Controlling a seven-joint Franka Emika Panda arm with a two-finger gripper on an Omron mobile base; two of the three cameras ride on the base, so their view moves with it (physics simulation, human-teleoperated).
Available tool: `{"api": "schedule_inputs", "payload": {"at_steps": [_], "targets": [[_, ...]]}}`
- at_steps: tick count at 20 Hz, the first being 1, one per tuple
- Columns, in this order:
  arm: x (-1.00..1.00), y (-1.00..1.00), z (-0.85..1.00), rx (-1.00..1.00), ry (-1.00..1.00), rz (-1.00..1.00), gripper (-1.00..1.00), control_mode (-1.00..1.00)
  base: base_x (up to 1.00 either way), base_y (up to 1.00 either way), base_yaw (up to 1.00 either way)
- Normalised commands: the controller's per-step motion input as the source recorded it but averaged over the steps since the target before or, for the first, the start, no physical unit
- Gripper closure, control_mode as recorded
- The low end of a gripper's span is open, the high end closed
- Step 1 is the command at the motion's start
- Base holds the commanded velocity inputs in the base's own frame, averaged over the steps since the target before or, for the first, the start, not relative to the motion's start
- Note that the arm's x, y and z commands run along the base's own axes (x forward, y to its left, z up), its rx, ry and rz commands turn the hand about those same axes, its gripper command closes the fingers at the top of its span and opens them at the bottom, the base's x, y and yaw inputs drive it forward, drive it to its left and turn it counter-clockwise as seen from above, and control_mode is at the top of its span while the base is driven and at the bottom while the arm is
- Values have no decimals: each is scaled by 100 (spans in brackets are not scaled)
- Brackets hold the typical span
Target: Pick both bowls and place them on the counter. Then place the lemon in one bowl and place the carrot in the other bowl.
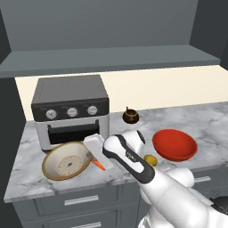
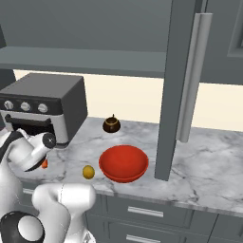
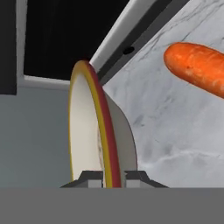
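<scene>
- The tool is clamped on the rim of the cream bowl, one finger on each side of the edge in the hand view.
- The cream bowl is tilted up on its side at the left end of the desk, in front of the toaster oven.
- The carrot lies on the desk just beside that bowl.
- The lemon sits near the front edge, next to the red bowl.
- The red bowl rests upright on the desk, with a small brown pot behind it.
</scene>
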Motion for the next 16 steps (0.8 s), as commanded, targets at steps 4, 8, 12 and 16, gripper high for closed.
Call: {"api": "schedule_inputs", "payload": {"at_steps": [4,8,12,16], "targets": [[21,18,-20,-6,7,0,100,-100,0,0,0],[17,24,-17,-13,12,1,100,-100,0,0,0],[13,14,-20,-11,4,1,100,-100,0,0,0],[9,14,-23,-10,0,0,100,-100,0,0,0]]}}
